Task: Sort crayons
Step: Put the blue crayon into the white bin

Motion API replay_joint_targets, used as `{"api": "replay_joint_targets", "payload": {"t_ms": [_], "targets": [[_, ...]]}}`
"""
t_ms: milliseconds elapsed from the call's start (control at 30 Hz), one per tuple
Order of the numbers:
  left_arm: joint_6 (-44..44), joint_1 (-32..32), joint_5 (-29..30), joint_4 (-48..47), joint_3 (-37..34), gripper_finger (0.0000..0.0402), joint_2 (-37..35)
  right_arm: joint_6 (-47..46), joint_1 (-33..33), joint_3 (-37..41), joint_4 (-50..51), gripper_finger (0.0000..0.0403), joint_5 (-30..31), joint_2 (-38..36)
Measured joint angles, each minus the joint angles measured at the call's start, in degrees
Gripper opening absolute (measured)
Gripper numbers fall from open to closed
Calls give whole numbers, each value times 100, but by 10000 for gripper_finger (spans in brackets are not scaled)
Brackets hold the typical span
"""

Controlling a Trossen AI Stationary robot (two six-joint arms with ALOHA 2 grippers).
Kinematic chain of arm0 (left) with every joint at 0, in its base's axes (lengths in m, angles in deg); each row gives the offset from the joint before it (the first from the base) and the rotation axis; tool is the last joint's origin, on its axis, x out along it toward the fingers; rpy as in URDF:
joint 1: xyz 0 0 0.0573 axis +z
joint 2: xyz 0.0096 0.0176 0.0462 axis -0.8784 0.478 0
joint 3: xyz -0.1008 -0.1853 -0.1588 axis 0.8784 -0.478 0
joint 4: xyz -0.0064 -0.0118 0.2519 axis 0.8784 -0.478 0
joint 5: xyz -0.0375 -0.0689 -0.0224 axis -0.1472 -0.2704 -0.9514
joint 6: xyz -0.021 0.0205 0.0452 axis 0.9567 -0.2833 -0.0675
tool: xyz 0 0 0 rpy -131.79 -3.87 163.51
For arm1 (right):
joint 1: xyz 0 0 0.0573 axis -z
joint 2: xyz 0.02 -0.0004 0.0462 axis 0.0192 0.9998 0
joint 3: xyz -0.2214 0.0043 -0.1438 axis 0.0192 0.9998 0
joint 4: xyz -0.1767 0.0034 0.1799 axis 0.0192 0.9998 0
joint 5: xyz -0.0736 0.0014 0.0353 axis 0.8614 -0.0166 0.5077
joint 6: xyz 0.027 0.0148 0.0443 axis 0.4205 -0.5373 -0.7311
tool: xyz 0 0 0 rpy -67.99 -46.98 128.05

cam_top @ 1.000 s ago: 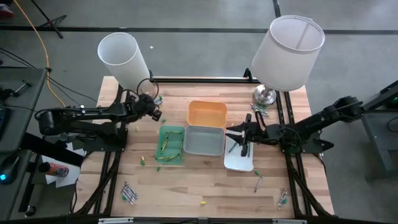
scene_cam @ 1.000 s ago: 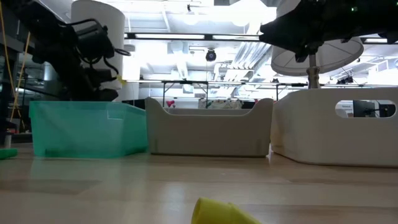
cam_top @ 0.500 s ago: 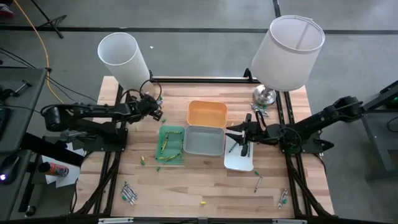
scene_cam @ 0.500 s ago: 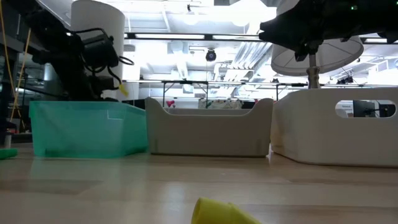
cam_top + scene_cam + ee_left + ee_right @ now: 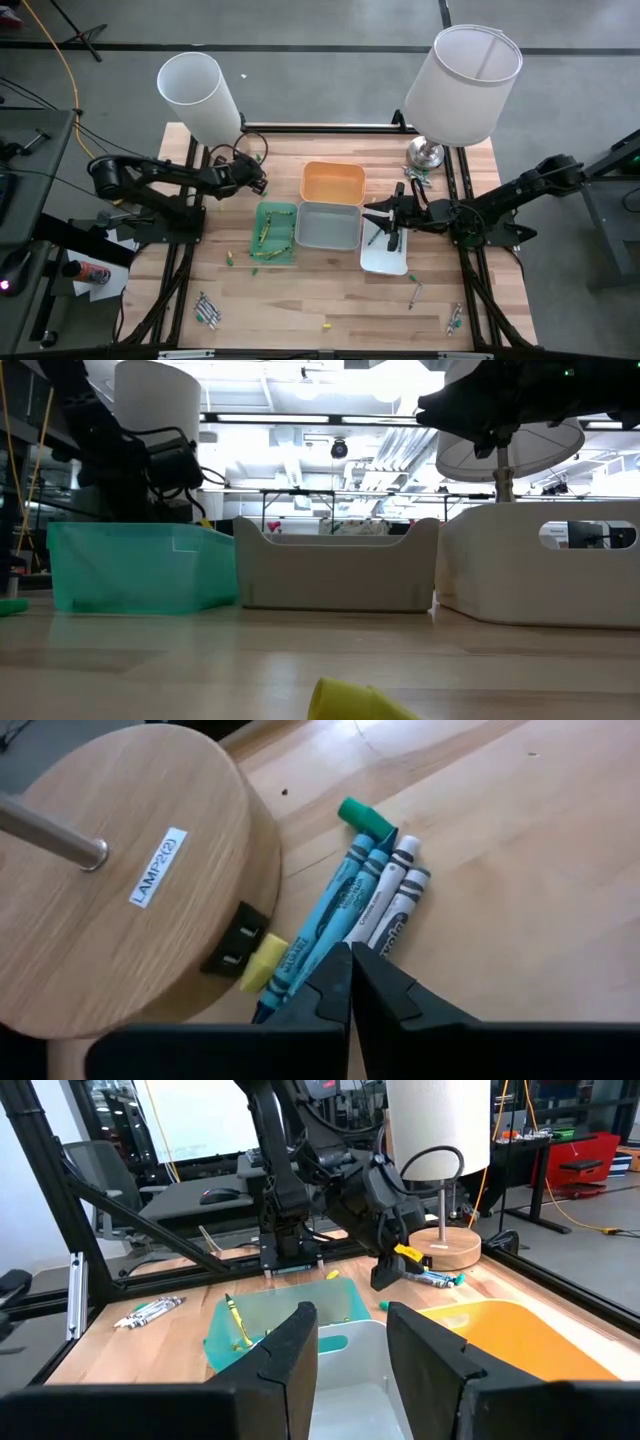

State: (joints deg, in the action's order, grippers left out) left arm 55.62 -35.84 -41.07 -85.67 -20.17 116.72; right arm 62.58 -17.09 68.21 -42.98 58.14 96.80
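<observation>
— Where is the left gripper (image 5: 350, 952)?
— At the back of the table (image 5: 300, 300), by the round wooden lamp base (image 5: 120, 880). Its two fingers are pressed tight together, with nothing between them that I can see
— And the crayons?
— Teal crayons (image 5: 340, 905) and grey-white crayons (image 5: 397, 905) lie in a bunch just past its tips. A yellow crayon (image 5: 265, 960) touches the base
— What about the right gripper (image 5: 350, 1315)?
— It hangs over the white tray (image 5: 385, 260), fingers spread apart. More crayons lie in the green tray (image 5: 283, 210)
</observation>
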Motion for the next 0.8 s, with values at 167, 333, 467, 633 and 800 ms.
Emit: {"api": "replay_joint_targets", "payload": {"t_ms": [167,333,467,633,800], "targets": [[-1,30,128,66,0,0,175,2,0,0,0,118,2,0],[-2,134,-48,124,7,0,196,2,0,0,2,118,4,0],[0,140,-348,158,17,0,186,2,0,0,1,118,15,0],[2,143,-799,74,80,0,194,2,0,0,2,118,13,0],[-17,120,-1002,-60,201,0,133,4,0,-2,7,118,11,0]]}}
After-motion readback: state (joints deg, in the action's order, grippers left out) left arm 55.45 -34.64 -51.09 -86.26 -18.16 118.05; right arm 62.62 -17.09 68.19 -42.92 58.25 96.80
